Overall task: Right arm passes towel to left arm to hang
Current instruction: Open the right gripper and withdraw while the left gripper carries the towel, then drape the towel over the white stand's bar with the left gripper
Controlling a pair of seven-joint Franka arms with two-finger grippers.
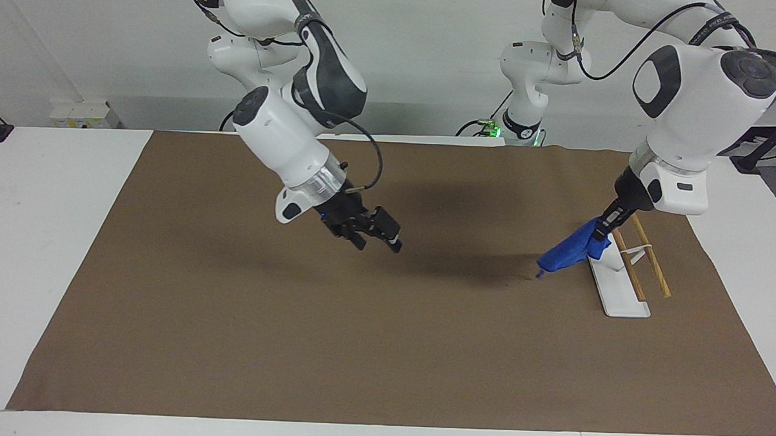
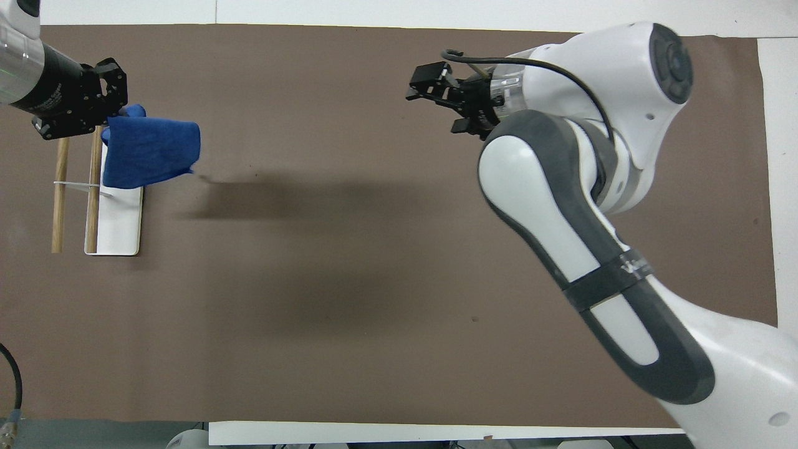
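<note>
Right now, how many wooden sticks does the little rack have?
2. One wooden stick runs along the white base, under the towel; the other wooden stick lies beside it.

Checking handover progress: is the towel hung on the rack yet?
Not yet. The towel dangles from the left gripper over the rack.
</note>
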